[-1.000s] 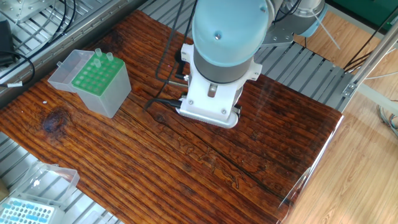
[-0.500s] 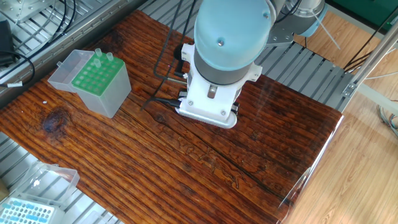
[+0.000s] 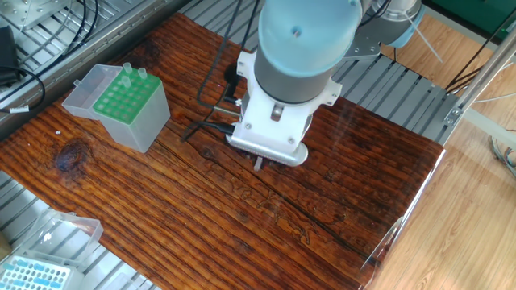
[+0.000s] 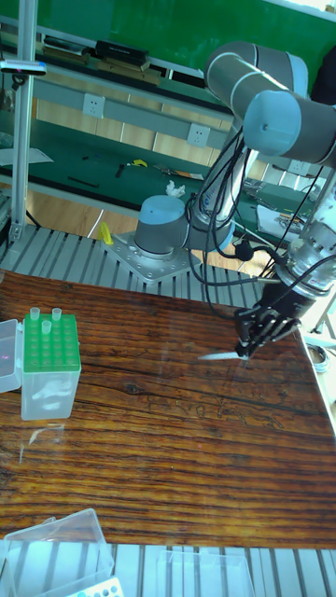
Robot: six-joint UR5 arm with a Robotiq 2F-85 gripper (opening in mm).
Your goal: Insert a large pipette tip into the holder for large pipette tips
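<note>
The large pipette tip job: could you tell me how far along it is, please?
Done: the gripper is shut on the large pipette tip, held sideways well above the table. In hand: carrying it. Left: bringing it across to the green-topped holder, which already has three tips, turning it upright and inserting it.

**Lab bench setting**

Dark, glossy wooden tabletop (image 3: 242, 217) on a ribbed aluminium frame (image 3: 403, 89). Light wood-look floor (image 3: 459, 225) beside it. Behind, green wall (image 4: 140, 23), a cluttered green-topped workbench (image 4: 75, 163), white wall sockets (image 4: 91, 103) on a tan panel. Even indoor light.
</note>
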